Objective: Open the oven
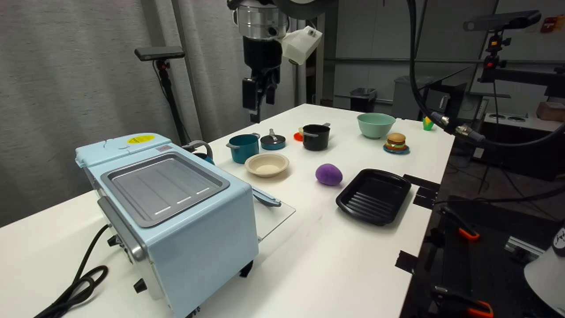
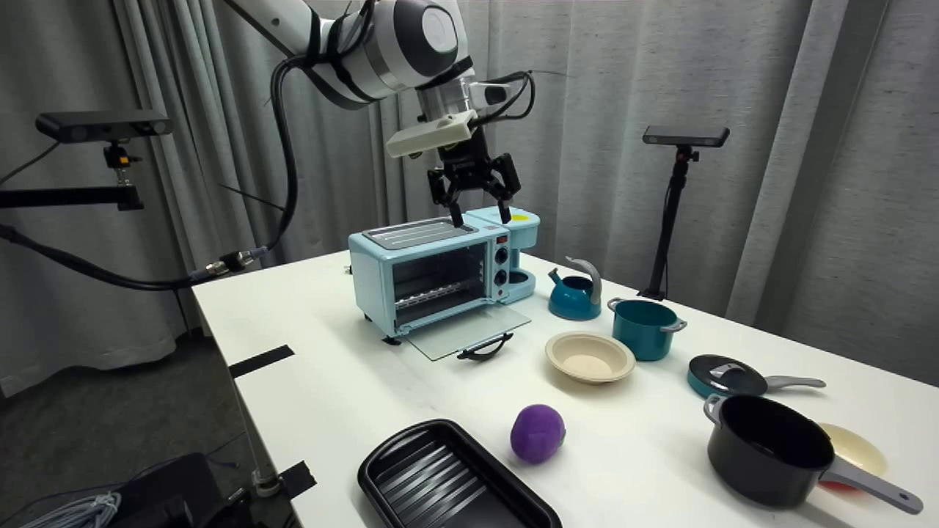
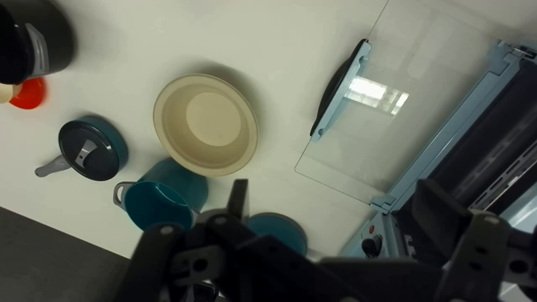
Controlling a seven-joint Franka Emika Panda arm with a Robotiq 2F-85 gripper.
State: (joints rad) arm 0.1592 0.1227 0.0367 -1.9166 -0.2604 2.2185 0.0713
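Observation:
The pale-blue oven [image 1: 207, 247] stands on the table and shows in both exterior views [image 2: 370, 282]. Its glass door [image 2: 466, 330] is swung down, lying out low over the table in front of the dark, open cavity [image 2: 440, 282]. The door's handle [image 2: 486, 346], a black grip on a pale-blue bar, is at the door's outer edge. It also shows in the wrist view [image 3: 340, 92]. My gripper [image 2: 481, 219] is open and empty, raised above the oven's knob end and apart from the door. In the wrist view its fingers [image 3: 335, 188] are wide apart.
A beige bowl [image 2: 590, 358], teal pot [image 2: 645, 334] and teal kettle [image 2: 574, 299] stand near the door. A purple eggplant [image 2: 538, 434] and black tray [image 1: 374, 196] lie farther out. A black cord [image 1: 79, 287] lies behind the oven. A green bowl [image 1: 375, 126] stands farther off.

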